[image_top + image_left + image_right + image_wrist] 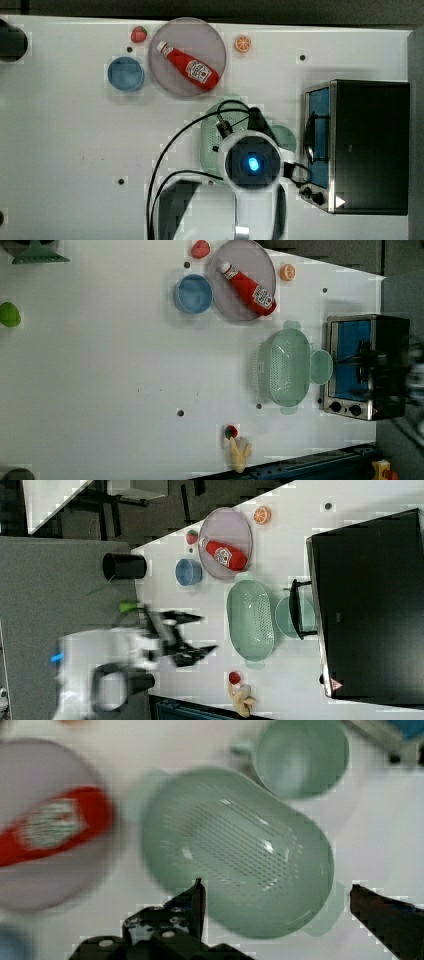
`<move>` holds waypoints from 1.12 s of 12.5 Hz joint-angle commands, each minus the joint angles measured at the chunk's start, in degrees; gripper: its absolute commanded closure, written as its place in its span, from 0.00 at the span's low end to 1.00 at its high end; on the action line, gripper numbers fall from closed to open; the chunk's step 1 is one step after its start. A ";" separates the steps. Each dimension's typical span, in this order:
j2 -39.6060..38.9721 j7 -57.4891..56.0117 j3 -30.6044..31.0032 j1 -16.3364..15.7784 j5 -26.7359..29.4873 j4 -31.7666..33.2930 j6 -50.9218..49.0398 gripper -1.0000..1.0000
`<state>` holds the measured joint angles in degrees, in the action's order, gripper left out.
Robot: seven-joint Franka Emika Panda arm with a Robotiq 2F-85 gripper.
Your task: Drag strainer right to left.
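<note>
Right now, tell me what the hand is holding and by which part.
Nothing. The hand is open above the strainer, its fingers apart and closed on nothing.

White arm (252,200) (blue light glowing), black cables, black gripper (275,895).

Ketchup bottle (190,68) lying on grey plate (172,81); blue bowl (125,74) beside plate; toaster oven (367,146) at top view's right.
</note>
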<state>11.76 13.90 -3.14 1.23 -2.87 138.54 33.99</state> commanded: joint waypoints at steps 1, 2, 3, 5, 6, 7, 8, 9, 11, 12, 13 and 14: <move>-2.64 14.56 1.65 0.04 0.17 3.97 6.69 0.00; -5.89 18.09 1.91 0.04 0.17 4.14 9.98 0.00; -9.26 20.72 2.12 0.02 0.17 4.04 13.32 0.00; -15.71 24.37 2.43 -0.04 0.18 3.68 20.23 0.00; -18.61 25.51 2.53 -0.05 0.18 3.65 23.52 0.00; -21.20 26.08 2.66 -0.11 0.18 3.69 26.91 0.00; -23.39 26.14 2.80 -0.23 0.18 3.66 29.83 0.00; -25.44 26.18 2.81 -0.47 0.18 3.66 31.96 0.00; -27.91 26.68 2.87 -1.48 0.18 3.64 33.31 0.00; -28.59 27.94 2.87 -2.01 0.22 3.67 33.49 0.00; -29.22 30.07 2.93 -2.65 0.22 3.66 33.68 0.00; -29.71 32.46 3.15 -3.39 0.22 3.62 33.81 0.00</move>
<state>-19.53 40.34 0.19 -1.56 -3.73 142.12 68.43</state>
